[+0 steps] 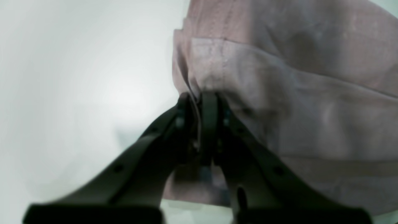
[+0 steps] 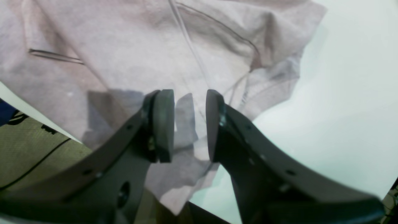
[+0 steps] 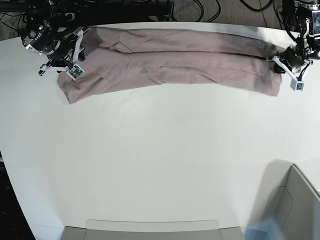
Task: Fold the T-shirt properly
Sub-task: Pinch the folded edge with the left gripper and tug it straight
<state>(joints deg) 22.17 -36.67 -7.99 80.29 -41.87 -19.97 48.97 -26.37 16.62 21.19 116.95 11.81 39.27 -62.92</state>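
A broad white surface (image 3: 160, 165) fills most of the base view, evenly lit, with a soft shadow near its lower right corner. Dark cables (image 3: 210, 10) lie tangled on the floor beyond its far edge. A grey box (image 3: 292, 207) stands at the lower right, and a pale tray edge (image 3: 150, 227) runs along the near side.

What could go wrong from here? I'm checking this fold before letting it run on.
The left gripper pinches only the T-shirt edge, which could slip out. The right gripper is open above its end, so a one-sided pull may skew the fold. Cloth overhangs the table edge there and could slide off.
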